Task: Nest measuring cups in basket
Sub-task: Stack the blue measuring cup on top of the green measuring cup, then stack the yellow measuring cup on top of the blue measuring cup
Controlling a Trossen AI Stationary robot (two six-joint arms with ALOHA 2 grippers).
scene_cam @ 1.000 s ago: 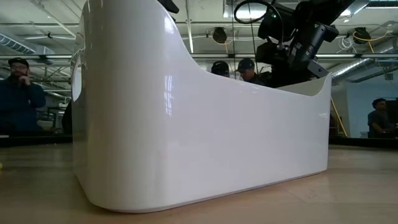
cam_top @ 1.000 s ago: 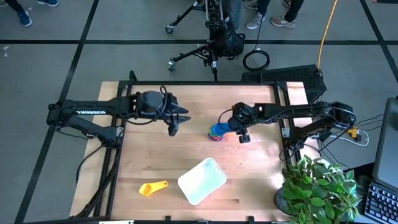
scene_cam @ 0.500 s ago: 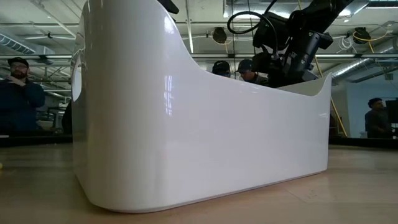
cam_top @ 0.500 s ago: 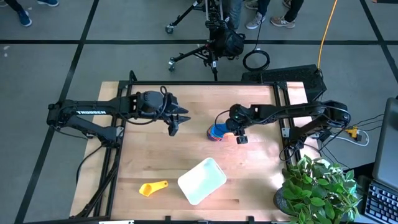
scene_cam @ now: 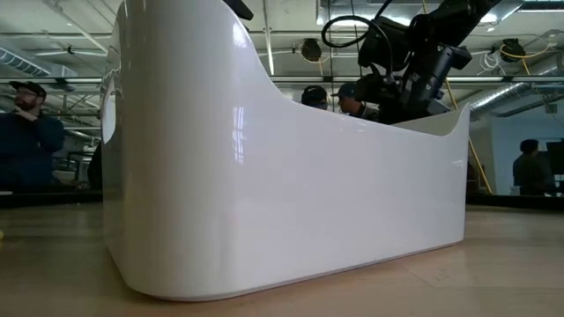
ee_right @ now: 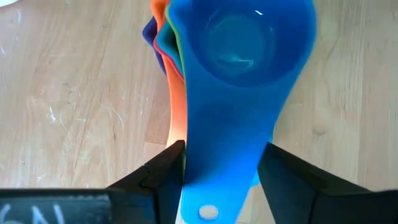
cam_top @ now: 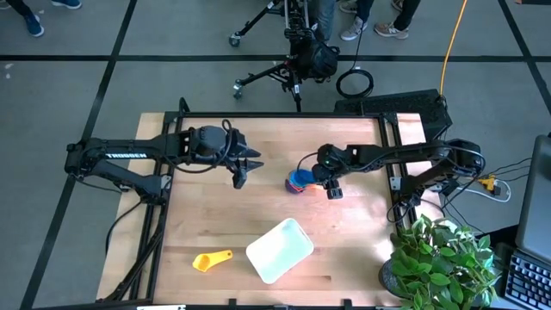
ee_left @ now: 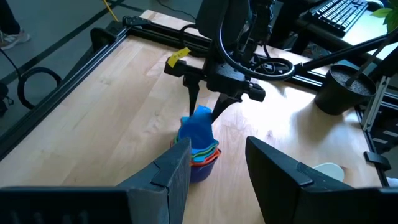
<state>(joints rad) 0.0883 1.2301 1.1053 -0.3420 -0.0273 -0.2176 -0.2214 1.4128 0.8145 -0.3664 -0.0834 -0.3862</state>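
**Cups stacked at table centre, my right fingers astride the top handle**

I work over a pale wood table [cam_top: 207, 215] framed by dark rails, on a grey floor marked with dark lines. At the table's 12 o'clock a wheeled tripod [cam_top: 275, 69] stands on the floor, with people's feet beyond it; a potted plant [cam_top: 439, 258] sits off the 4 o'clock corner. Across the table at surface height I see a workshop with ceiling lights and a few people standing behind.

The measuring cups [cam_top: 299, 181] sit nested in one stack just right of the table's middle. A light blue cup [ee_right: 239, 43] is on top, its flat handle reaching toward my right wrist; orange, green and dark blue rims peek out beneath it. The stack stands upright on the wood. One yellow cup [cam_top: 211, 259] lies alone near the 7 o'clock edge, well apart from the rest.

The basket [cam_top: 280, 250], white and shallow, rests at about 6 o'clock, turned at an angle, apart from the stack.

My right gripper [cam_top: 331, 188] is at the stack, its two fingers spread on either side of the blue handle and not closed on it. My left gripper [cam_top: 241, 176] hangs at 9 o'clock of the stack, fingers parted and holding nothing.
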